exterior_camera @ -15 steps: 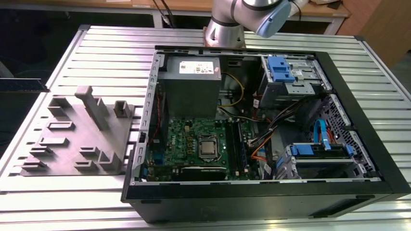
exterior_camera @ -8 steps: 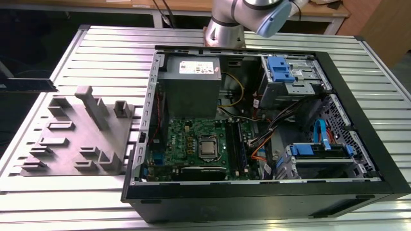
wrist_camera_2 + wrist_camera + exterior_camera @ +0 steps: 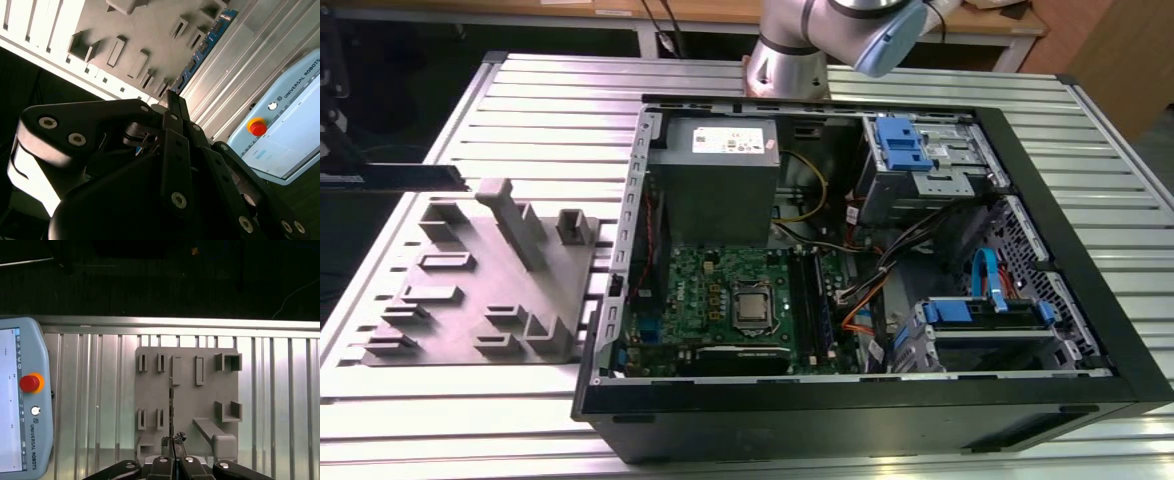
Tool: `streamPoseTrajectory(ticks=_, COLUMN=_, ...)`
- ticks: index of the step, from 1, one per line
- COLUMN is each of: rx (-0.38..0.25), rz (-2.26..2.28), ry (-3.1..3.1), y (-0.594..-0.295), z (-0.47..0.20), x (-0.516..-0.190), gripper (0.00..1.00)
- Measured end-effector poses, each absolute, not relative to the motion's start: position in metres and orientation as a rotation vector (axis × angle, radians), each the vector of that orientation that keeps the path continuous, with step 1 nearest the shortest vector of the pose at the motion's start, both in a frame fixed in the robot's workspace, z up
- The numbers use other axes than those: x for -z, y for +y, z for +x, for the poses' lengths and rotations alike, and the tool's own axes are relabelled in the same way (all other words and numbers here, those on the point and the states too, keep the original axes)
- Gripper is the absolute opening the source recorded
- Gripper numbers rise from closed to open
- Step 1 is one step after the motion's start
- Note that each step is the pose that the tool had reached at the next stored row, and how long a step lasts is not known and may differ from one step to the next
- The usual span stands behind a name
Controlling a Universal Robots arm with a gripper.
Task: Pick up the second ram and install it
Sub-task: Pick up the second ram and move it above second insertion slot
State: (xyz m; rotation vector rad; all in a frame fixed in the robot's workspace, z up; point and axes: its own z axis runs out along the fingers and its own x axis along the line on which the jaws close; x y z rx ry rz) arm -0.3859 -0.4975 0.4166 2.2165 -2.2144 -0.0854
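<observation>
So, the gripper is pinched tight near the middle of the second ram, a thin, long, dark blue circuit-board strip with black chips. In the first wrist view you see the strip edge-on, as a skinny dark line sticking out from between the closed fingers. Behind it sits the flat grey plastic holder block with rectangular slots.

The second wrist view shows the side of the strip, with blue board and dark chips running away from the fingertips.

In the exterior view the strip hangs level, out at the view's left edge. It is apart from the holder block and well apart from the open black desktop computer case. The case lies on its side on the ribbed aluminium desk. Inside the case is the green motherboard, and its long black slot rails run beside the processor socket. I can't tell whether anything is already seated in those rails.

A pale blue teach pendant with a red stop button lies on the desk near the holder block.
</observation>
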Motion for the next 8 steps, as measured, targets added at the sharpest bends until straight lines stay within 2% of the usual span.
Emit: streamPoseTrajectory(ticks=8, rx=0.086, rz=2.216, ry=-2.214, y=-0.497, z=-0.362, x=-0.417, gripper=0.08)
